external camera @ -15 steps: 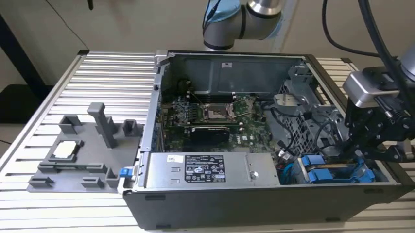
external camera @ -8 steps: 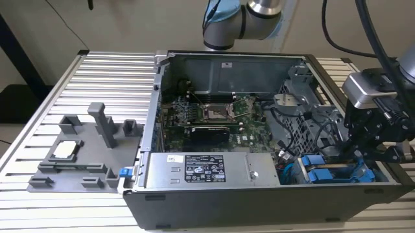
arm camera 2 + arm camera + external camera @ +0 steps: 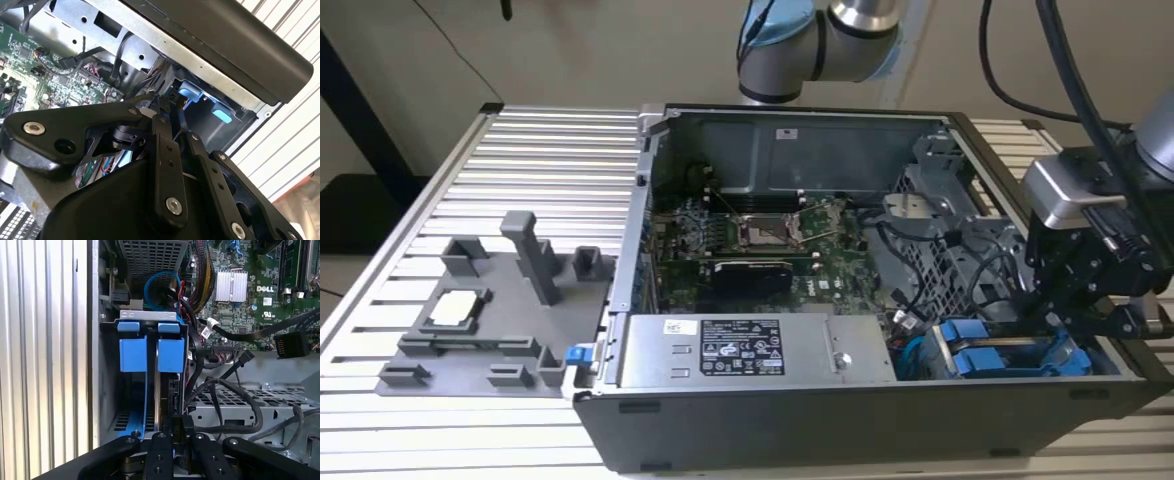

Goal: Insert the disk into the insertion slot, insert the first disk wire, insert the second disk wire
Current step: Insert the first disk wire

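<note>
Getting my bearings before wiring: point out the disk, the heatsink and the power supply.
disk [image 3: 170, 356]: first wrist view, blue carrier front.
heatsink [image 3: 231, 286]: first wrist view, middle of fins.
power supply [image 3: 740, 347]: exterior view, its label.

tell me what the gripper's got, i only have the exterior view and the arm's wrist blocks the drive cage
observer: in the first wrist view the gripper looks shut on a black connector. Its cable runs off toward the motherboard side.
operator: which drive is it at
observer: it lines up with the disk, the blue carrier nearer the motherboard. The other blue carrier sits by the case wall.
operator: disk fully in?
observer: it looks so. Its blue tab sits level with the neighbour's under the drive cage top bar. I cannot tell whether the connector is seated.
</note>
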Controlling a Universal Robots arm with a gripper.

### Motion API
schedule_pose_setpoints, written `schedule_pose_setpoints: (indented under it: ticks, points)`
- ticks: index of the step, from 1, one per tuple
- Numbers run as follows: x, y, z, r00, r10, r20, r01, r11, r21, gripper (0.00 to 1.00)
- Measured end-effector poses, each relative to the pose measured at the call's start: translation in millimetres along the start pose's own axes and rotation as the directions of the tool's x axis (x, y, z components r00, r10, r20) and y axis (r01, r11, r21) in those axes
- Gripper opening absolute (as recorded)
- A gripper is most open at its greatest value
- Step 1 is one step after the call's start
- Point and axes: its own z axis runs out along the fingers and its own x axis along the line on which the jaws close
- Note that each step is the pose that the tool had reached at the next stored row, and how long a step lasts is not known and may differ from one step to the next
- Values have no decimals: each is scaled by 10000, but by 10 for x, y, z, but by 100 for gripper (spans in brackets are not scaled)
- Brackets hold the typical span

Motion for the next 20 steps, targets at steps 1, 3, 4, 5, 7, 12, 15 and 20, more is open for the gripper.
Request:
schedule_pose_setpoints:
  ticks: [1,3,4,5,7,12,15,20]
  points:
    - [0,0,3,10000,0,4,0,10000,-1,19]
    - [0,0,5,10000,0,6,0,10000,0,19]
    - [0,1,10,10000,1,19,-1,10000,-1,20]
    - [1,0,10,10000,0,13,0,10000,0,20]
    - [0,0,5,10000,1,6,-1,10000,0,27]
    - [-9,-4,-148,10000,0,-6,0,10000,0,27]
    - [-16,-7,-283,10000,0,-9,0,10000,-1,27]
    - [-29,-14,-501,10000,-1,-13,1,10000,-1,27]
